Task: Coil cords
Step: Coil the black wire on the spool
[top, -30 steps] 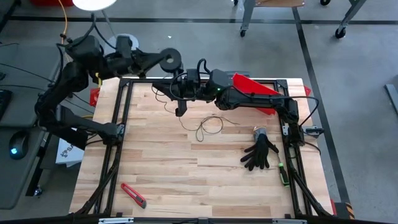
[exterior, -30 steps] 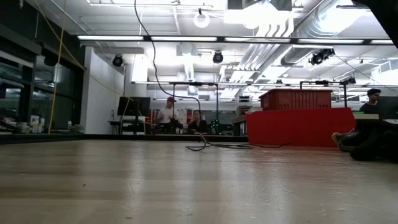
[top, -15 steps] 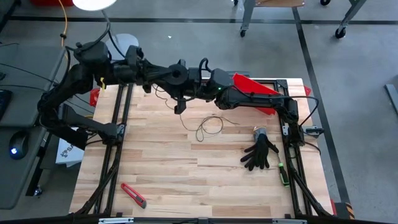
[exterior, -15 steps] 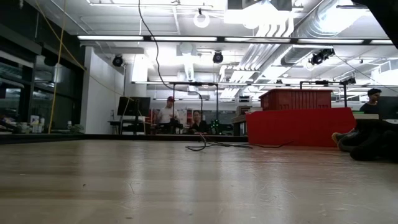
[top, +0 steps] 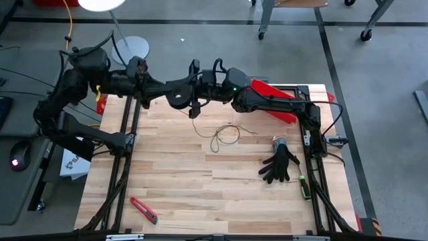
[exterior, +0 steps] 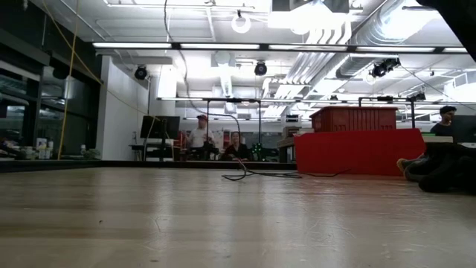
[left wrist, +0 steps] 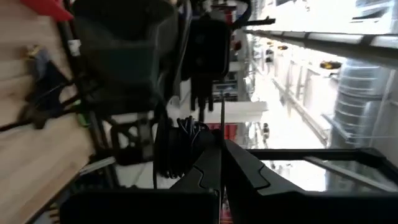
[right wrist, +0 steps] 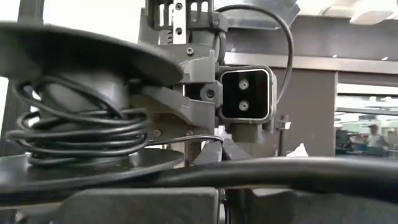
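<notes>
Both arms meet above the table's far edge, toward 11 o'clock from the table centre in the high view. Left gripper [top: 175,94] reaches in from the 9 o'clock side; right gripper [top: 195,100] reaches in from 3 o'clock. The two are just beside each other.

Spool [top: 179,94]: round, black, held up off the wood at the tip of the left gripper, which is clenched on it. In the right wrist view the spool [right wrist: 81,118] fills the left part of the frame with several turns of cord [right wrist: 74,134] wound between its two flanges. The left wrist view shows the same wound turns [left wrist: 185,140] just beyond its own fingers [left wrist: 205,180].

Right gripper is clamped tight; what it pinches cannot be made out, though a thin cord strand hangs from it.

Cord [top: 224,136]: thin and dark, it drops from the grippers to the table [top: 200,194], then lies in a loose loop near the table's centre, at about 5 o'clock from the grippers and well apart from them. In the low view the loop [exterior: 242,176] lies flat on the far part of the table top.
</notes>
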You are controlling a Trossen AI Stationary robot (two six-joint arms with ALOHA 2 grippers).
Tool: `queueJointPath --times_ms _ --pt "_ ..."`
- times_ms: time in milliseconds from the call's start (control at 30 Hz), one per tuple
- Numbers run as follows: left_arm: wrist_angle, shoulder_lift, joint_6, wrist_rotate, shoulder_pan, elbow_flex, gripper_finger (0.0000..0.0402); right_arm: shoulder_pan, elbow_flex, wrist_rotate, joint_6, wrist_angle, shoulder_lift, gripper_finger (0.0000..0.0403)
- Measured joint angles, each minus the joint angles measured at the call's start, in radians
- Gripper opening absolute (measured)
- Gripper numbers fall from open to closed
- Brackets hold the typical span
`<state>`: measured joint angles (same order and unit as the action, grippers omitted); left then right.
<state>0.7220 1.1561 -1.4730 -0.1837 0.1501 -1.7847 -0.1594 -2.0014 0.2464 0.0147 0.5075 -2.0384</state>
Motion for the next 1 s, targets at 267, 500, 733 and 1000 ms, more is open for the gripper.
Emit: queueJointPath --times_ms 267,500,733,1000 --pt "0.222 -0.052 0.13 -0.001 0.011 0.003 0.0 -0.043 -0.001 0.044 -0.031 -0.079 0.002 0.0" --pt "0.404 -0.078 0.288 0.043 0.015 0.002 0.0 -0.08 -0.001 0.062 -0.038 -0.152 0.002 0.0" --pt "0.459 -0.08 0.453 0.059 0.016 0.002 0.0 -0.103 -0.001 0.102 -0.012 -0.275 0.002 0.0" --pt "0.575 -0.079 0.484 -0.018 0.015 0.002 0.0 -0.125 -0.001 0.103 -0.014 -0.521 0.046 0.0"
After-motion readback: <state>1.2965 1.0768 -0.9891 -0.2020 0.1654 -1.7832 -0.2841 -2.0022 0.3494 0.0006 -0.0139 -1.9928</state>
